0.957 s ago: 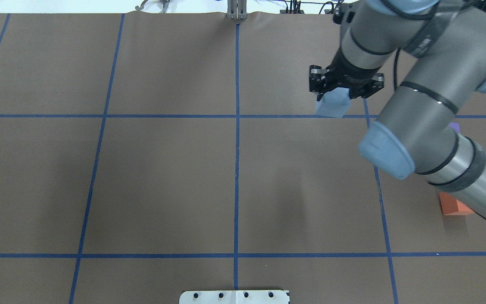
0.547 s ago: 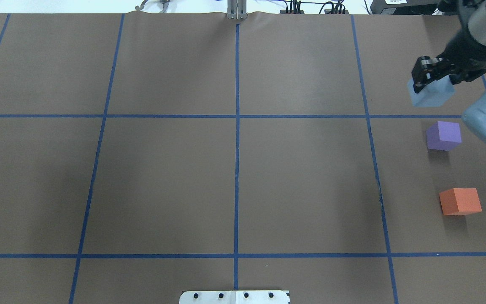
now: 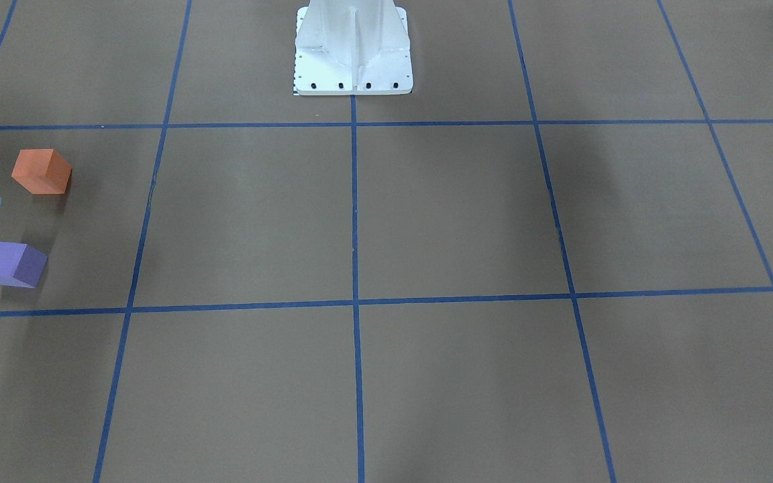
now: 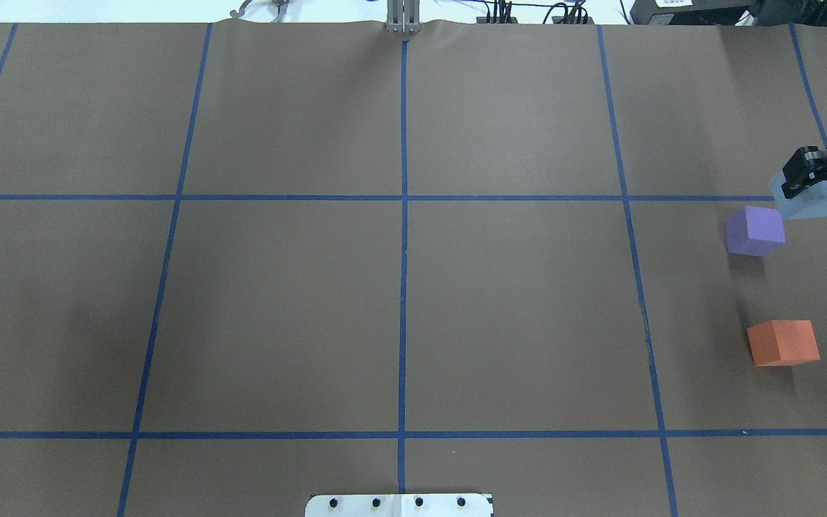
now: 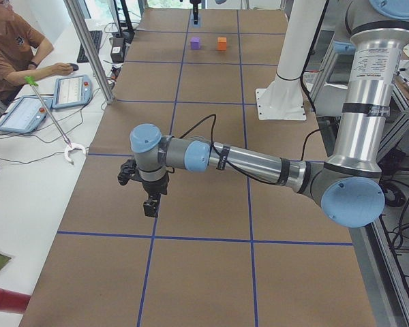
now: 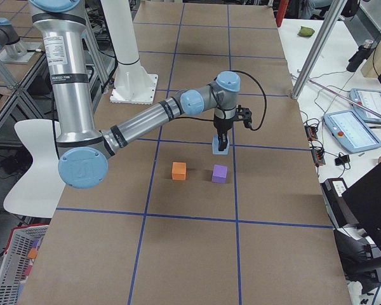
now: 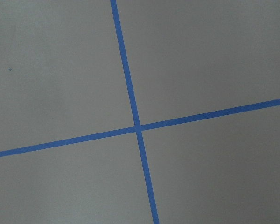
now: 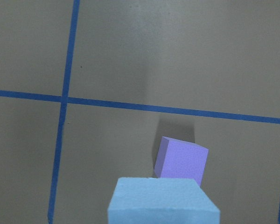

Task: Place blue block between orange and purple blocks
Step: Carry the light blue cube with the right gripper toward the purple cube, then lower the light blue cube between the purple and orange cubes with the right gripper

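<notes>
Blue block (image 4: 814,203) is hanging clamped in the right end effector (image 4: 821,179), far-right of the purple block (image 4: 755,231); the gap toward the orange block (image 4: 783,343) is lying nearer, slightly left.

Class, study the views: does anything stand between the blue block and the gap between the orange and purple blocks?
Nothing visible does. Only table shows between the purple block and the orange block. The right gripper holds the blue block beside them.

Brown table (image 4: 277,301) with blue tape lines (image 4: 403,287), tablets (image 5: 71,90) and an operator (image 5: 13,48) alongside
</notes>
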Action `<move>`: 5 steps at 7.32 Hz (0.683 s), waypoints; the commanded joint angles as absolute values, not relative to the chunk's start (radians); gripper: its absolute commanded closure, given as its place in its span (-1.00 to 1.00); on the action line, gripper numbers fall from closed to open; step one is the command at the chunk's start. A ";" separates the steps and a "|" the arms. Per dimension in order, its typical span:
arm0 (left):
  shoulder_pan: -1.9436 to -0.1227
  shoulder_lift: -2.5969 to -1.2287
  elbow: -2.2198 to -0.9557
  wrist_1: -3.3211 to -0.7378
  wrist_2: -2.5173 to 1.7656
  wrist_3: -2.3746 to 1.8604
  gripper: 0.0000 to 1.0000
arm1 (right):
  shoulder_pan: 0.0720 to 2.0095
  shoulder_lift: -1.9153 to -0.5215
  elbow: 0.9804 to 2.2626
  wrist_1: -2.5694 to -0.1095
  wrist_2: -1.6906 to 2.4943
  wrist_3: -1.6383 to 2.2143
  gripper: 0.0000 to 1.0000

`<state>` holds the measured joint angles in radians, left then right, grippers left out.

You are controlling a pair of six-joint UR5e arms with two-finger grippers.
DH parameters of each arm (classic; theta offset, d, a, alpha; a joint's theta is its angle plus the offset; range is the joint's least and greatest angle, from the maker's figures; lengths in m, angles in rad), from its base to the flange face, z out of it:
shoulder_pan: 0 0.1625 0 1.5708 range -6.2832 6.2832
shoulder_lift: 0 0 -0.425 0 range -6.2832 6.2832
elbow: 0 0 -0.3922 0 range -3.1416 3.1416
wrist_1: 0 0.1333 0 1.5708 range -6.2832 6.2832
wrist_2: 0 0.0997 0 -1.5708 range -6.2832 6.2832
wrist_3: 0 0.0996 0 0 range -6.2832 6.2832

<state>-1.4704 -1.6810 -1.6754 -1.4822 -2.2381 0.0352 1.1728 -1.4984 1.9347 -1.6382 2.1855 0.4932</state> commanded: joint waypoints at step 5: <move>-1.468 -1.684 -1.674 -1.480 -2.238 0.026 -1.00 | 1.007 -1.670 1.885 -1.193 2.155 0.874 1.00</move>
